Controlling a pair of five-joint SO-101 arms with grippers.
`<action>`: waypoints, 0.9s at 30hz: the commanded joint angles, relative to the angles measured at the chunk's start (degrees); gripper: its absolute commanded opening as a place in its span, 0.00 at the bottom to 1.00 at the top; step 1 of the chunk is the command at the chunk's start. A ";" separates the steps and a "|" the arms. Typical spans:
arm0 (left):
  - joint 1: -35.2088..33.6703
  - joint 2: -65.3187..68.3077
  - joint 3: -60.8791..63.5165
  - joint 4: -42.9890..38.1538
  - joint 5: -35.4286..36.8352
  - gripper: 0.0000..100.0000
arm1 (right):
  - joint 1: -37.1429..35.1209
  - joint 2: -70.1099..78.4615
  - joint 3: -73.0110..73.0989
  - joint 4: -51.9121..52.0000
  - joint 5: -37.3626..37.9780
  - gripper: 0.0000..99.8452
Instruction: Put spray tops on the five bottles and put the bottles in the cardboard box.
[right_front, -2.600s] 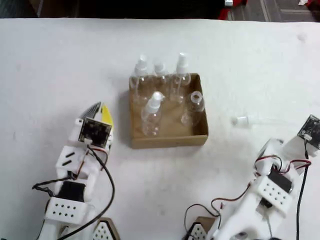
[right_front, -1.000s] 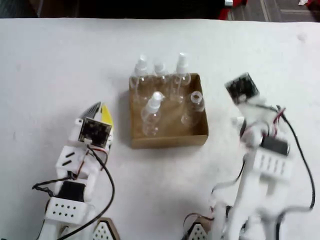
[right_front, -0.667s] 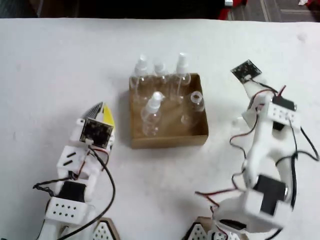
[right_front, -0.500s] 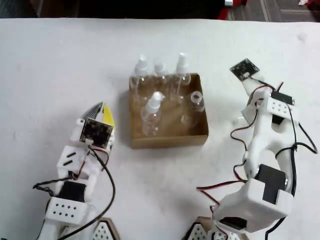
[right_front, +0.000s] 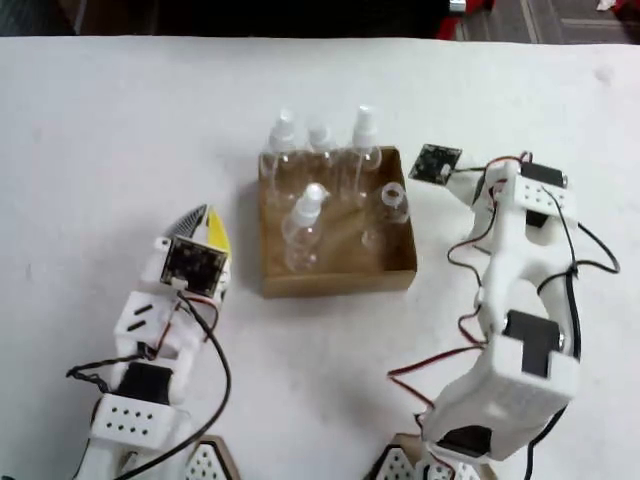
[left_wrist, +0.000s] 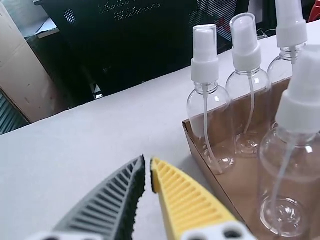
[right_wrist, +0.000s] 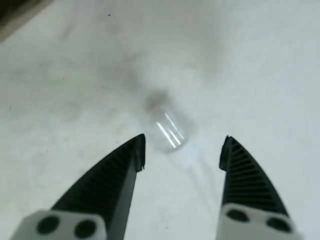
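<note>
On the white tabletop (right_front: 120, 110) the box (right_front: 340, 278) sits between our two arms and holds all five bottles (right_front: 304, 230). The right arm (right_front: 520, 300) has swung out from the near right edge and now stretches along the box's right side. The left arm (right_front: 150, 340) has not stirred. Four bottles carry their tops. The fifth, the open bottle (right_front: 386, 212), stands by the box's right wall with a bare neck. Our right hand (right_wrist: 184, 142) is spread wide and hangs over the last top (right_wrist: 167, 131), which lies on the tabletop between the fingers, touching neither. Our left hand (left_wrist: 148, 165) rests left of the box, its fingers pressed nearly together on nothing. We judge that the swing brings us to the final pickup. What remains is to close on the top, carry it to the open bottle and seat it. We can read no brand, label or writing on box, bottles or top.
</note>
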 joint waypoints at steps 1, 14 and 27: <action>0.48 -1.10 -1.14 -0.35 -0.79 0.02 | 0.48 4.79 -9.23 3.56 1.41 0.22; 0.57 -1.10 -1.05 -0.35 -0.79 0.02 | 3.21 22.11 -32.88 17.89 5.71 0.22; 0.57 -1.10 -1.05 -0.35 -0.79 0.02 | 4.62 27.47 -34.64 17.80 8.18 0.17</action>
